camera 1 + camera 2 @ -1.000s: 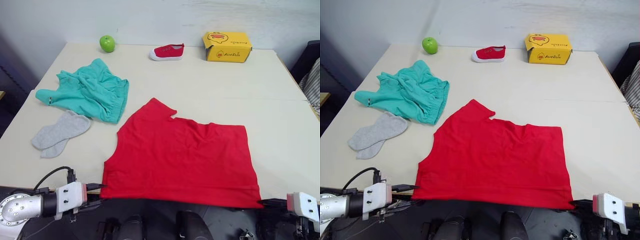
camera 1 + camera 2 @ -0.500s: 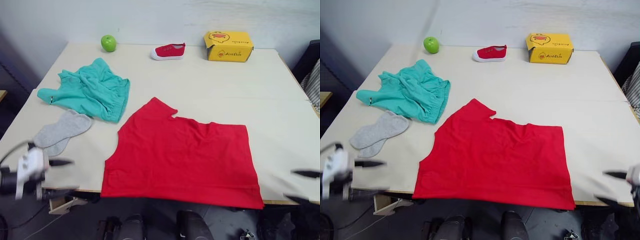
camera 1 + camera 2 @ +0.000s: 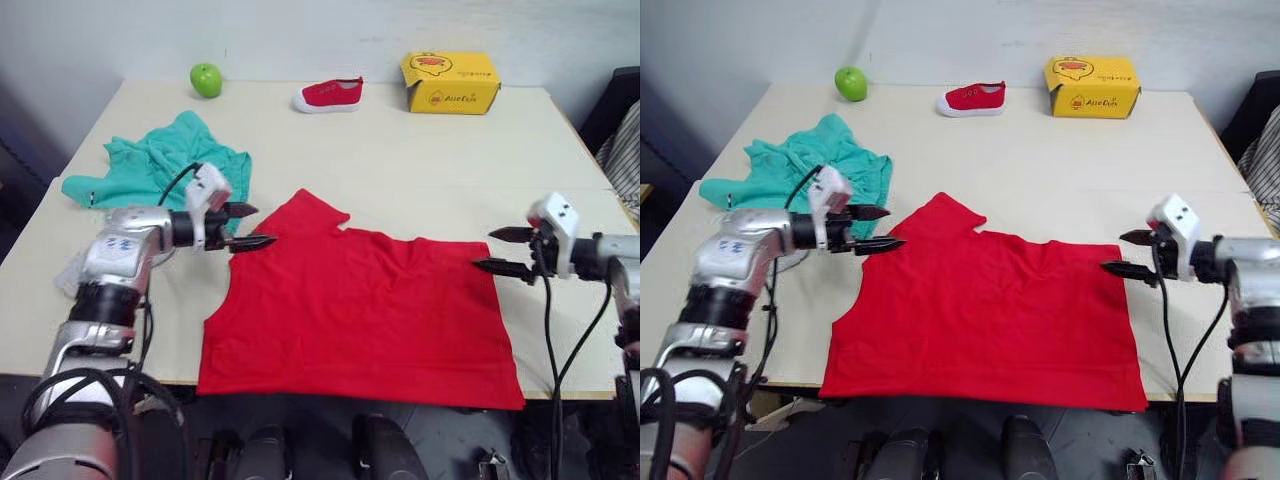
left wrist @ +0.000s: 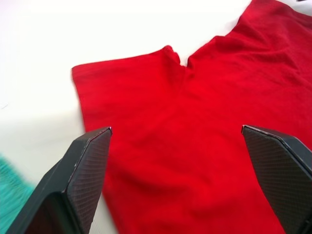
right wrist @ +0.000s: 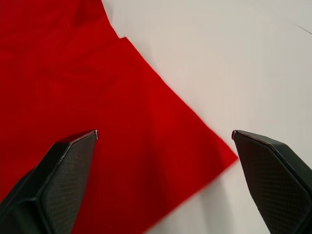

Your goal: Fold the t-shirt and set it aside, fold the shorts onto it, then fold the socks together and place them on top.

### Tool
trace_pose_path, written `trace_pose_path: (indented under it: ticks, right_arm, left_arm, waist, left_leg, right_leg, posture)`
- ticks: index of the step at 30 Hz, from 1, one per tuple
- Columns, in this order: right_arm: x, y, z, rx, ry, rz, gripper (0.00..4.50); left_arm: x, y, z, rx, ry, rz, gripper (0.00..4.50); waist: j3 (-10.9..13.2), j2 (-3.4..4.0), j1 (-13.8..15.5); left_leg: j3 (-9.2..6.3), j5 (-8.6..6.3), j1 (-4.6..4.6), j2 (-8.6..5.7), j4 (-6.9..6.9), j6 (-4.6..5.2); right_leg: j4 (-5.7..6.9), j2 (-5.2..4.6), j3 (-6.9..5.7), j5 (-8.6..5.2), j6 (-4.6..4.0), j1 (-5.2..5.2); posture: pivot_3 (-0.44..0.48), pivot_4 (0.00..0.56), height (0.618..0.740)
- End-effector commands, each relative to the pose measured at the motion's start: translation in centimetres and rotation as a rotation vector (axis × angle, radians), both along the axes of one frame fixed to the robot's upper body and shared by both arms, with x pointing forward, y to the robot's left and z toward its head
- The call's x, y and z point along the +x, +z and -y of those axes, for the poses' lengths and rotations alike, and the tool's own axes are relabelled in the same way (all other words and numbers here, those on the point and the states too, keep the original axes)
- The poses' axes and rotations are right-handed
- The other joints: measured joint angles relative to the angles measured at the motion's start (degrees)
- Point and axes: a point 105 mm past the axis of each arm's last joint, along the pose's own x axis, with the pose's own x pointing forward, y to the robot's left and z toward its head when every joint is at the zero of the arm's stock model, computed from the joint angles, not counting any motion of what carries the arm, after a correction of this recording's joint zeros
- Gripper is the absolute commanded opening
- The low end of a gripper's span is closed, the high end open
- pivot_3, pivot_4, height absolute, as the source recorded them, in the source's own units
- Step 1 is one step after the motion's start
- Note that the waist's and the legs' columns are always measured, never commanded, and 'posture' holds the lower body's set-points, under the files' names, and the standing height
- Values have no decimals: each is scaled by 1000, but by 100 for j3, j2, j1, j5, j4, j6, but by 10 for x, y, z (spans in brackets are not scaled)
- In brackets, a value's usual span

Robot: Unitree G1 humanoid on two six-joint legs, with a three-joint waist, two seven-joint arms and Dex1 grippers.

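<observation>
While the t-shirt (image 3: 360,305) lay flat, the left gripper (image 3: 252,226) and right gripper (image 3: 495,250) hovered at its far corners, fingers spread, grasping nothing.

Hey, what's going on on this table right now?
A robot is getting set to fold the t-shirt, which lies spread flat. Its left gripper and right gripper are both open at the shirt's far corners, holding nothing yet. The shorts lie crumpled to the left, untouched.
</observation>
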Motion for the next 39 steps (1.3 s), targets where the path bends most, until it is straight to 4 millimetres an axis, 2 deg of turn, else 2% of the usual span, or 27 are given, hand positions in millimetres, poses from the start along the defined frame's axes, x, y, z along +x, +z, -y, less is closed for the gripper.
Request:
trace_pose_path:
  ticks: [1,6,10,11,14,20,25,32,39]
  right_arm:
    - [14,1,12,-44,-109,10,4500]
    - [22,0,15,-92,-166,-1,4500]
    - [22,-6,9,-101,-140,-66,4500]
    - [21,-8,9,-118,-142,-82,4323]
    - [21,-10,10,-123,-152,-94,3638]
    - [23,-19,2,-111,-135,-100,1602]
    - [20,-24,2,-108,-128,-100,24]
    - [14,-25,-5,-92,-31,-97,24]
    - [2,-34,2,-83,-5,-121,24]
  left_arm:
    - [21,-1,1,33,90,12,4461]
    - [43,0,5,42,186,12,4461]
    - [49,-1,7,66,197,-1,4461]
    - [49,-2,6,76,198,-4,4489]
    - [51,-2,4,83,206,-5,4500]
    - [50,-9,-3,103,218,-14,4500]
    - [51,-13,-5,115,230,-26,4500]
    - [64,-18,7,155,319,19,4500]
    - [64,-30,27,115,319,-23,4500]
  waist:
    - [1,-2,0]
    - [5,-9,5]
    - [5,-9,-6]
    - [5,-9,-15]
    - [5,-9,-33]
    - [8,-14,-29]
    - [9,-16,-26]
    - [12,-21,-13]
    - [12,-22,-8]
  left_leg:
    - [1,-1,0,0,1,1]
    - [1,-1,-6,0,13,2]
    - [4,-1,-7,-1,16,2]
    - [5,-1,-7,-1,18,2]
    - [9,-1,-5,1,19,1]
    - [9,-1,-6,2,39,1]
    - [10,-3,-6,3,53,2]
    - [11,-7,-6,1,57,5]
    - [11,-8,-5,2,57,3]
  right_leg:
    - [1,-1,1,0,0,0]
    - [4,-5,2,2,3,-2]
    - [5,-4,2,3,6,-2]
    - [7,-4,3,4,7,-2]
    - [12,0,7,4,7,-4]
    - [19,0,11,8,14,-4]
    - [29,-1,15,9,17,-3]
    - [34,-3,15,10,17,-3]
    - [34,-1,13,10,17,-3]
  posture:
    - [0,150,740]
    - [0,150,740]
    - [0,150,740]
    - [0,150,740]
    - [0,150,740]
    - [0,150,740]
    - [0,150,740]
    - [0,150,740]
    - [0,150,740]
